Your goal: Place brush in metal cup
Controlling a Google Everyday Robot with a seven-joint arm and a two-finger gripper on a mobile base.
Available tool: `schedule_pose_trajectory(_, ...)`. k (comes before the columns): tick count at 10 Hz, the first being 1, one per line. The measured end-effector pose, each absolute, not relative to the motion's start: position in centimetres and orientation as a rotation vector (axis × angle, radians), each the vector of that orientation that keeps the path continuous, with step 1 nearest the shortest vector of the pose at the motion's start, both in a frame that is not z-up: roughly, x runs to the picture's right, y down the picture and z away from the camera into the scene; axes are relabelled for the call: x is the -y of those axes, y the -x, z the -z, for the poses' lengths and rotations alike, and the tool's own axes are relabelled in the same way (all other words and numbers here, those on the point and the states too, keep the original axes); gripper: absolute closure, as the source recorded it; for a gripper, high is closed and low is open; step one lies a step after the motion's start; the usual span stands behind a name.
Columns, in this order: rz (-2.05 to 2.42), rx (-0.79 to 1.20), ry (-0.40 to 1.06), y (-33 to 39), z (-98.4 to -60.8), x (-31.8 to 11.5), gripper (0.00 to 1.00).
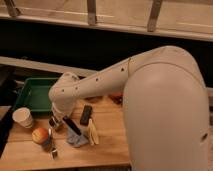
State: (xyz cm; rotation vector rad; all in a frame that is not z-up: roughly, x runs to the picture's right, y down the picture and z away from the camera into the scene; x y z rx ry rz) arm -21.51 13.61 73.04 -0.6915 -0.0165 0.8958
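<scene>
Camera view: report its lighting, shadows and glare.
Camera view: warm, dim light on the wooden table; the band behind it is near black; the white arm is brightest, without hard glare; the gripper, held above the metal cup, sits in the arm's shade; the brush reads as a dark streak.
</scene>
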Motion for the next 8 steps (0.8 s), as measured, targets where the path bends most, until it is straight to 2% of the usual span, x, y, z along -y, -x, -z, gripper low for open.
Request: schedule_pose_trajectory(8,-0.826,0.067,0.748,21.9,-73.9,-14.7,0.96)
